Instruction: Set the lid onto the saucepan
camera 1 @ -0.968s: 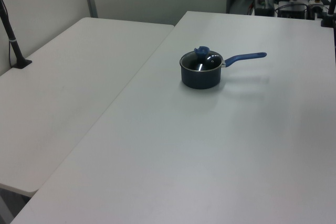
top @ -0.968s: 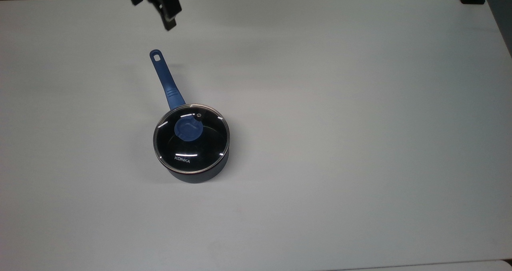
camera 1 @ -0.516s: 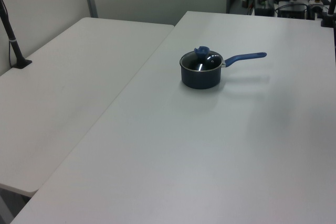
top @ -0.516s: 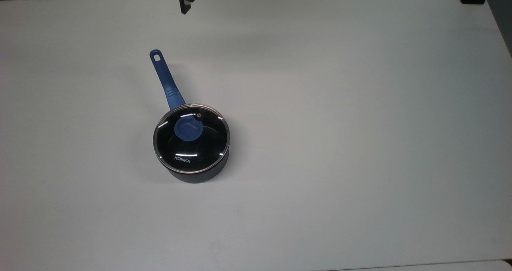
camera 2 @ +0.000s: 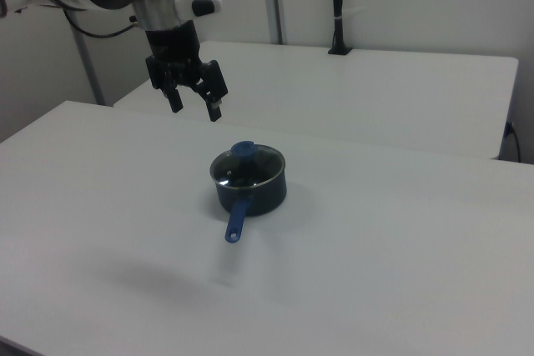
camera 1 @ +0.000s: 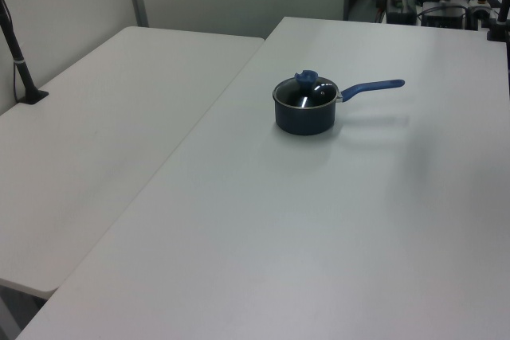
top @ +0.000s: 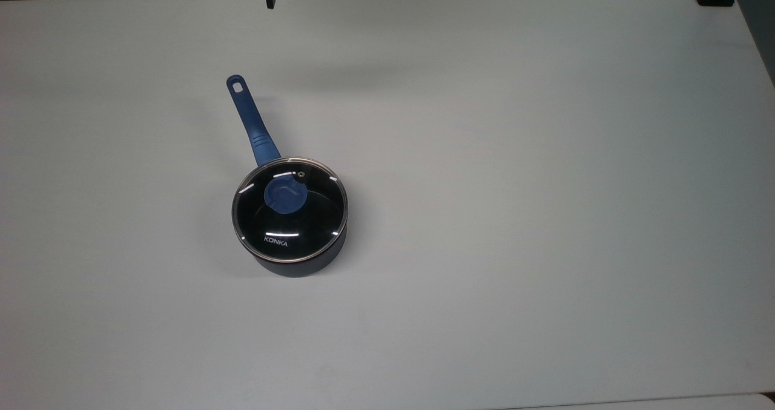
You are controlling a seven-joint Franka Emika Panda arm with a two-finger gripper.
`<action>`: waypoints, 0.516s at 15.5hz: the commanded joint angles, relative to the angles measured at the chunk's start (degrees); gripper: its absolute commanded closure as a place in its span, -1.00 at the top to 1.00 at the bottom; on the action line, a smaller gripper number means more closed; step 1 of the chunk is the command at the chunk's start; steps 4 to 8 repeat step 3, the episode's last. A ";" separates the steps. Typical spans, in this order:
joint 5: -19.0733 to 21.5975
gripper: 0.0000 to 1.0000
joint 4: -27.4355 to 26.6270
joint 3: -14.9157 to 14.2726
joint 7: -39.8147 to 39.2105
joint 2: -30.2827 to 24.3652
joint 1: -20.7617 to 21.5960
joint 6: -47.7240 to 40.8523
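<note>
The round clear glass lid point(top: 290, 208) with its steel rim, blue centre knob and white "KONKA" lettering sits on top of the small dark navy saucepan point(camera 2: 250, 185), and from the top view its rim looks to run evenly round the pan's mouth, with no crescent of open pan showing. The saucepan itself stands on the white bench point(top: 514, 216), its long blue straight handle point(top: 251, 120) reaching away from the pan toward the top view's upper left, the hole at its tip plain to see. The robot arm's black two-finger pincer point(camera 2: 193, 99) hangs in the air well apart from the saucepan, above and to the right view's left of it, with its fingers spread wide and nothing between them. To my eye the placing is as good as done, so the care now lies in leaving it alone: I would keep the pincer high above the pan and well away from the blue knob and the handle, since a brush against either could tip the lid off its seat or spin the pan on the smooth bench. If a check were wanted, I would look for the steel rim lying level all round; in the left view the lid point(camera 1: 306, 91) seems flat, with the knob standing upright.
</note>
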 commanded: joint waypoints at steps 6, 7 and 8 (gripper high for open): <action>-0.20 1.00 -0.82 -0.30 -1.85 0.22 0.41 4.24; -0.20 1.00 -0.82 -0.30 -1.85 0.22 0.41 4.24; -0.20 1.00 -0.82 -0.30 -1.85 0.22 0.41 4.24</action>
